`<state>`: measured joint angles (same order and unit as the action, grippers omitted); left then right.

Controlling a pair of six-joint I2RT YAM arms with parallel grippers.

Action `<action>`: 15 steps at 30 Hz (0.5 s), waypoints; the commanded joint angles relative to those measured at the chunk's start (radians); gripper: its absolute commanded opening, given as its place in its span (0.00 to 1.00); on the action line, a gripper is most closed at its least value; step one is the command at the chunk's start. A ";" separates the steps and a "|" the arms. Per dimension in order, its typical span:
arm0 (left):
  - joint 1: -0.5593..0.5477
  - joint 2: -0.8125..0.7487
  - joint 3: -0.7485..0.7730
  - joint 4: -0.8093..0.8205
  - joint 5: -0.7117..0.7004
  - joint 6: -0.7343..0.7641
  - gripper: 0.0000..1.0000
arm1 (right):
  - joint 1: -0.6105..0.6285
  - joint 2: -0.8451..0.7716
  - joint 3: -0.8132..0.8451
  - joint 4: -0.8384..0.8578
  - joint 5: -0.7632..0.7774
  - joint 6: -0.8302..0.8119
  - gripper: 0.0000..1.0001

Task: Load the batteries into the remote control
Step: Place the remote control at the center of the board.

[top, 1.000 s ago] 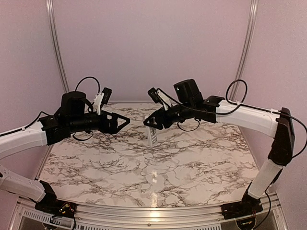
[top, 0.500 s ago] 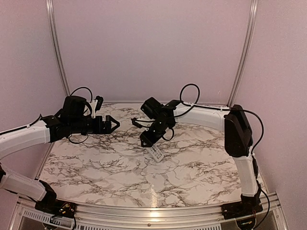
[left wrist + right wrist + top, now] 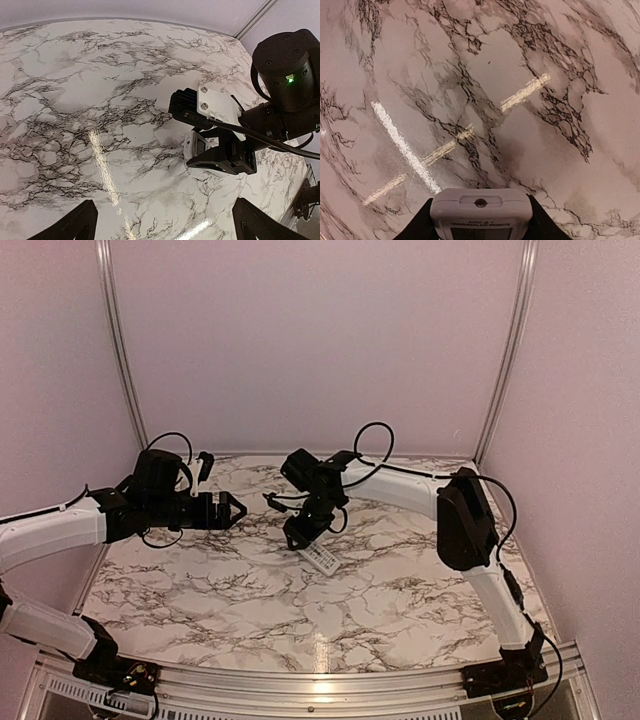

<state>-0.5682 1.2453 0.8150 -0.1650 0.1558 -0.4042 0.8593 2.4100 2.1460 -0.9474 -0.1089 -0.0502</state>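
While the right end effector (image 3: 304,537) pinches the remote control (image 3: 322,559), probably lowering it to set it down on the table, the left end effector (image 3: 236,508) hovers wide and empty at its nine o'clock.

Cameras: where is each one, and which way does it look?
Top external: high behind the arms, looking down on the marble table; left arm and right arm show.
Left wrist: on the left arm, facing across the table at the remote control in the right fingers; open left fingers below.
Right wrist: faces down at the table; right fingers clamp the remote control.
Shared: all see the remote control.
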 commanded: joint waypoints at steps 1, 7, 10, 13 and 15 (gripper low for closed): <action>0.007 -0.003 -0.022 -0.009 -0.040 0.007 0.99 | 0.003 0.076 0.038 -0.011 0.027 -0.004 0.20; 0.007 -0.013 -0.032 0.001 -0.048 0.014 0.99 | 0.003 0.104 0.047 0.002 0.028 0.007 0.26; 0.007 -0.006 -0.042 0.020 -0.039 0.010 0.99 | 0.002 0.118 0.049 0.003 0.030 0.006 0.30; 0.007 0.005 -0.043 0.025 -0.036 0.005 0.99 | 0.001 0.124 0.048 0.010 0.028 0.007 0.34; 0.007 0.012 -0.041 0.022 -0.037 0.000 0.99 | 0.001 0.124 0.048 0.019 0.029 0.009 0.37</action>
<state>-0.5682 1.2453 0.7864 -0.1585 0.1226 -0.4023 0.8593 2.4706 2.1895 -0.9417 -0.1043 -0.0486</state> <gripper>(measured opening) 0.990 0.487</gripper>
